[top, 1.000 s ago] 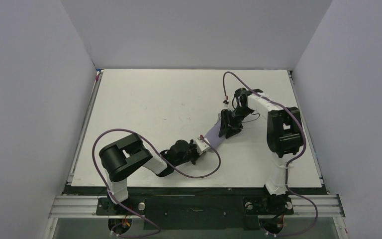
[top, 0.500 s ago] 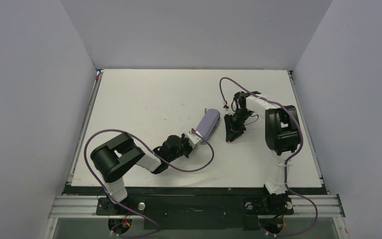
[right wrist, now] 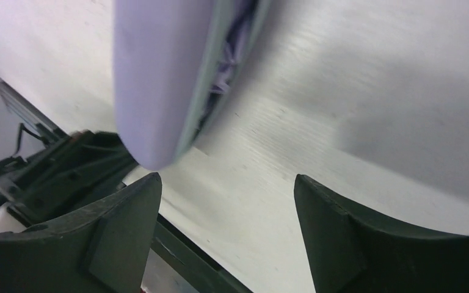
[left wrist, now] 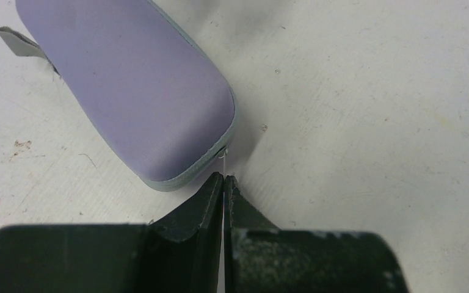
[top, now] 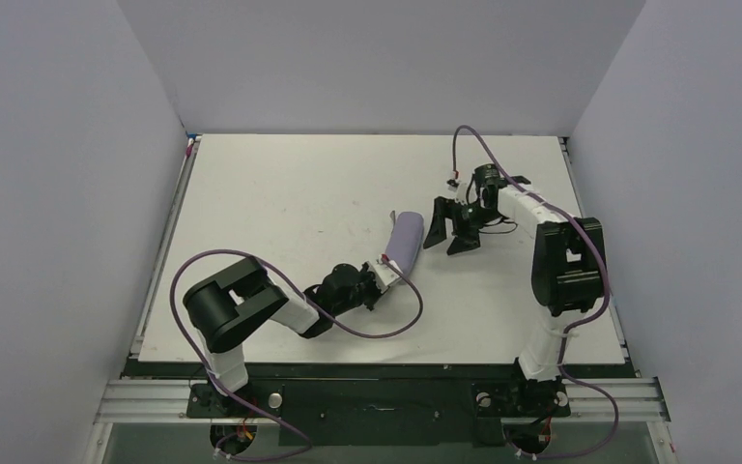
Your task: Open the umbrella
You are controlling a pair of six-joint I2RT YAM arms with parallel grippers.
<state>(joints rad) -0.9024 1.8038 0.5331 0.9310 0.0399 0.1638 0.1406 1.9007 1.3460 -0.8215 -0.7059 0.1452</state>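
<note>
"Lavender umbrella [top: 408, 239], where does it lie?"
"Folded, flat on the white bench [top: 280, 193], a little toward 3 o'clock from the middle, running from 7 to 1 o'clock."
"And the left hand [top: 385, 274]?"
"Clenched, tips just beside the umbrella's 7 o'clock end. Whether the thin thread [left wrist: 223, 160] there is pinched, I cannot tell."
"The right hand [top: 447, 239]?"
"Released, fingers [right wrist: 128, 213] spread wide, at the umbrella's 3 o'clock, near but apart from it."

Bright, even overhead light, soft shadows; right wrist view motion-blurred
</note>
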